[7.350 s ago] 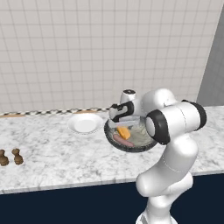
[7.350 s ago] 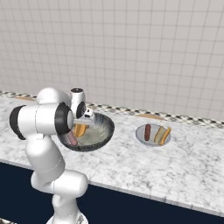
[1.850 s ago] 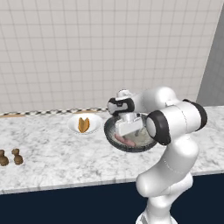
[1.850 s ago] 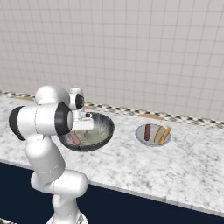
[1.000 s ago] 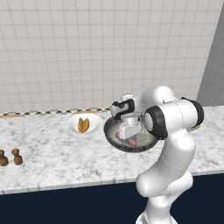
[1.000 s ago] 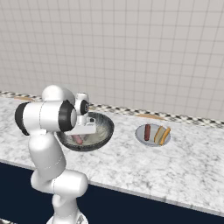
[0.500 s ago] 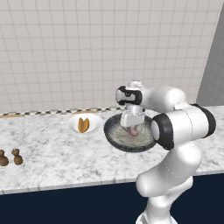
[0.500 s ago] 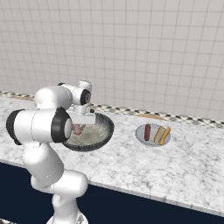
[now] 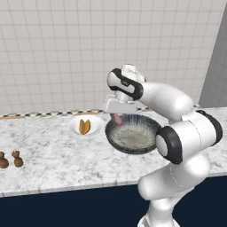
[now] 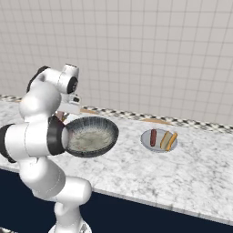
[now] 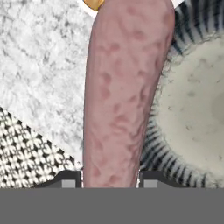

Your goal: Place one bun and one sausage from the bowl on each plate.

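From the left base camera, the jaws (image 9: 117, 116) hang closed on a pinkish sausage (image 9: 117, 119) just above the left rim of the dark bowl (image 9: 133, 134), between the bowl and the white plate (image 9: 75, 126). A bun (image 9: 84, 126) lies on that plate. Two small brown things (image 9: 10, 160) stand on the marble table (image 9: 53, 164) far to the left.

From the right base camera, the bowl (image 10: 91, 136) sits beside the arm's elbow; the grey plate (image 10: 147, 140), well apart to its right, carries a sausage (image 10: 153, 137) and a bun (image 10: 165, 139) side by side.

In the hand camera, the sausage (image 11: 120, 96) is gripped between the two dark fingertips (image 11: 68, 179), over the bowl's rim (image 11: 175, 105).
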